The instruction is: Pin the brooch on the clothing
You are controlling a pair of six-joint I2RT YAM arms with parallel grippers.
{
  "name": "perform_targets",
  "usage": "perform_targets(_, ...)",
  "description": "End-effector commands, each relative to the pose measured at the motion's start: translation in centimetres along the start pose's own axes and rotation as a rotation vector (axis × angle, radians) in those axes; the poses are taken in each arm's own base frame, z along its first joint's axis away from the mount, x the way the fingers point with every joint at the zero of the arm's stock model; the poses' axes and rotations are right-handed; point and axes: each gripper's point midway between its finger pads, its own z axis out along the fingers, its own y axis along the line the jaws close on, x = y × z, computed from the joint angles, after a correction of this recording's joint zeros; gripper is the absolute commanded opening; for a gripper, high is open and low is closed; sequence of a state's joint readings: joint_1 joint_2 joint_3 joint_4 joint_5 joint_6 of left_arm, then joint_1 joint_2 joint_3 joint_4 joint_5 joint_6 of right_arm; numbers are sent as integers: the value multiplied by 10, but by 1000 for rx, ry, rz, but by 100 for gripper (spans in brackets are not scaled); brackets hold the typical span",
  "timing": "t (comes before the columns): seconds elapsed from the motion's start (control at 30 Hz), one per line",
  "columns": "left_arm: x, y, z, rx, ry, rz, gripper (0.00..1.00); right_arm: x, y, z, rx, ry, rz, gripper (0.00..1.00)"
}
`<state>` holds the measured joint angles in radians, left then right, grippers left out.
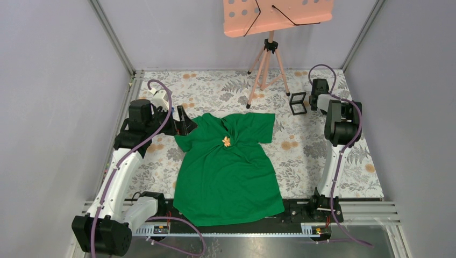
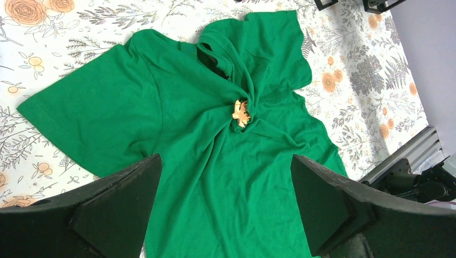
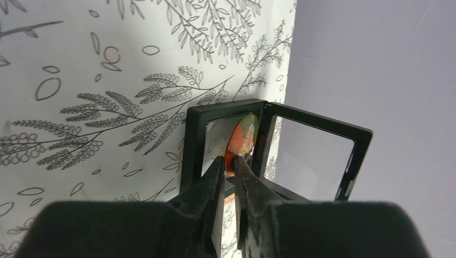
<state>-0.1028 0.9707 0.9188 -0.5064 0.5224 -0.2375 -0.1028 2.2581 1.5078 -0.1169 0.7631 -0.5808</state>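
Note:
The clothing (image 1: 231, 172), a bright green T-shirt (image 2: 204, 177), lies spread on the floral table between the arms. A small orange-gold flower-shaped ornament (image 1: 226, 141) sits on its chest (image 2: 241, 113), with the fabric bunched around it. My left gripper (image 1: 185, 124) hovers by the shirt's left sleeve, open wide (image 2: 225, 161) with nothing in it. At the back right an open black display box (image 1: 297, 103) stands by the wall. In it sits a round orange brooch (image 3: 244, 134). My right gripper (image 3: 229, 161) is shut on the brooch's lower edge.
A pink music stand (image 1: 277, 16) on a tripod (image 1: 266, 64) stands at the back centre. The box's hinged frame (image 3: 317, 156) leans toward the purple wall (image 3: 376, 64). Grey walls enclose the table, and a metal rail (image 1: 376, 212) runs along the near edge.

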Motion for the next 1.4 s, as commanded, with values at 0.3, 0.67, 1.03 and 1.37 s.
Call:
perform_targets(0.3, -9, -7, 2, 39, -34, 18, 99, -20, -42, -20, 158, -82, 116, 0)
perform_targets(0.67, -10, -8, 0, 39, -44, 24, 99, -13, -61, -64, 169, -131, 320, 0)
perform_targets(1.03, -9, -14, 0, 72, -57, 11, 99, -5, -20, -170, -293, -254, 587, 0)
perform_targets(1.37, 14, -90, 8, 279, -38, 27, 99, 24, 62, -339, -1169, -375, 576, 0)
